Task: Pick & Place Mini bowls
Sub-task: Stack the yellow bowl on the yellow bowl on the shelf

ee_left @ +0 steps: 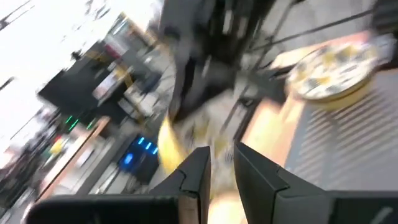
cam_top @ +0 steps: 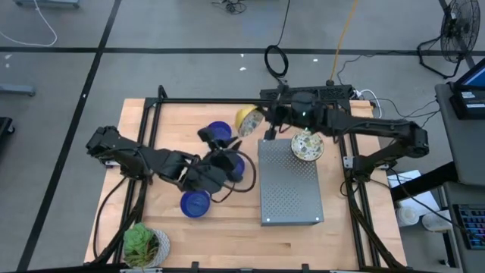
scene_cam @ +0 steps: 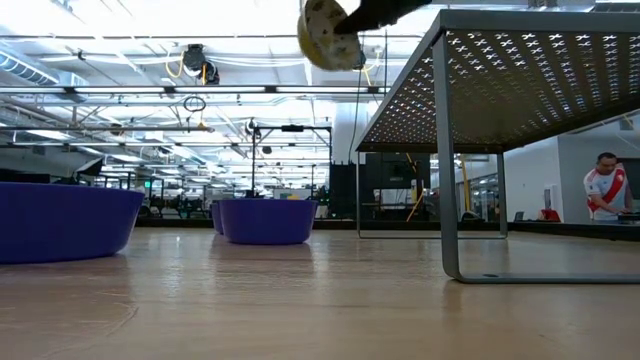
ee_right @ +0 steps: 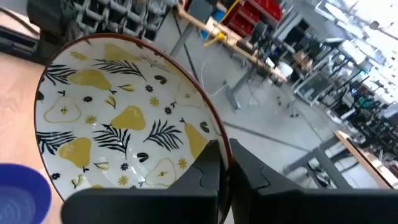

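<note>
Gripping a patterned bowl (cam_top: 248,119) by its rim, the right hand (cam_top: 263,121) holds it tilted in the air just beside the rack (cam_top: 290,182), which lies right of the bench's centre; left hand (cam_top: 227,161) is slightly parted among blue bowls (cam_top: 195,203).

One patterned bowl (cam_top: 248,120) hangs tilted in the air. Another (cam_top: 307,145) sits on the rack. Three blue bowls (cam_top: 195,203) rest on the table.

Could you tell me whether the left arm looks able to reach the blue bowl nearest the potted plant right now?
Probably yes: the left gripper holds nothing, and that blue bowl sits on open table just beside it, with nothing between them.
</note>
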